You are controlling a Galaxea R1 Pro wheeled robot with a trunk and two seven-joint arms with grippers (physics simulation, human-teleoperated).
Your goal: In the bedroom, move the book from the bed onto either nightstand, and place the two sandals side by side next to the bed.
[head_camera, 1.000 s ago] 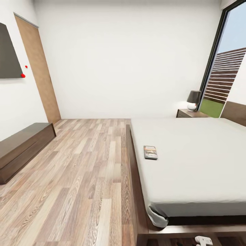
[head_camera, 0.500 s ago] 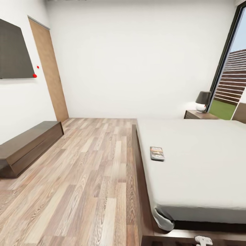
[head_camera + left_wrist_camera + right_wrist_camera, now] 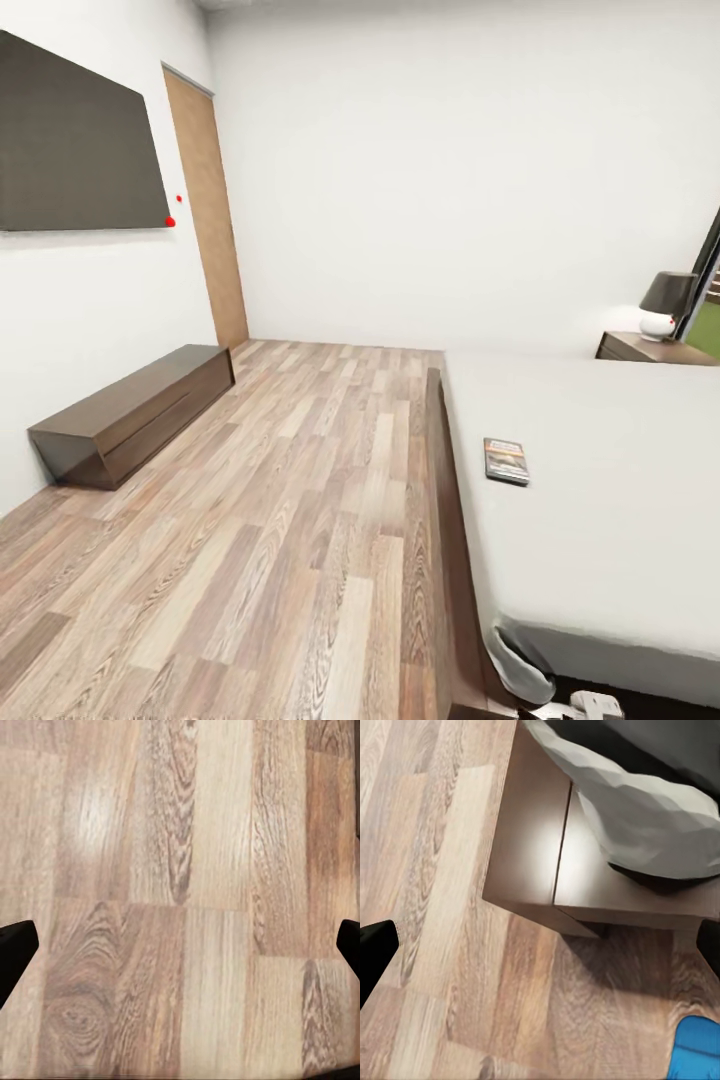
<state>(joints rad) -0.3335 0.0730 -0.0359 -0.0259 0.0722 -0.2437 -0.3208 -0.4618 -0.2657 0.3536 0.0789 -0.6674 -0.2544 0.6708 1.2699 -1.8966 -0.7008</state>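
Note:
The book (image 3: 506, 461) lies flat on the light-grey mattress of the bed (image 3: 620, 520), near its left edge and the dark brown frame (image 3: 445, 490). A nightstand (image 3: 645, 347) with a lamp on it stands beyond the bed at the far right. In the right wrist view, one blue sandal (image 3: 697, 1051) lies on the floor beside the bed frame's corner (image 3: 536, 862), under the hanging sheet corner (image 3: 645, 802). My right gripper (image 3: 540, 949) hangs open above that corner. Over bare wood planks, my left gripper (image 3: 180, 949) is open too, holding nothing.
A low dark brown cabinet (image 3: 140, 410) runs along the left wall under a black wall screen (image 3: 75, 150). A brown door (image 3: 208, 210) stands in the far left corner. Wood-plank floor (image 3: 280, 520) stretches between cabinet and bed. A white part of my right arm (image 3: 592, 706) shows at the bottom.
The whole picture has shifted right, so the camera has turned left: more of the wall screen and cabinet shows, less of the window. The book lies where it lay on the bed.

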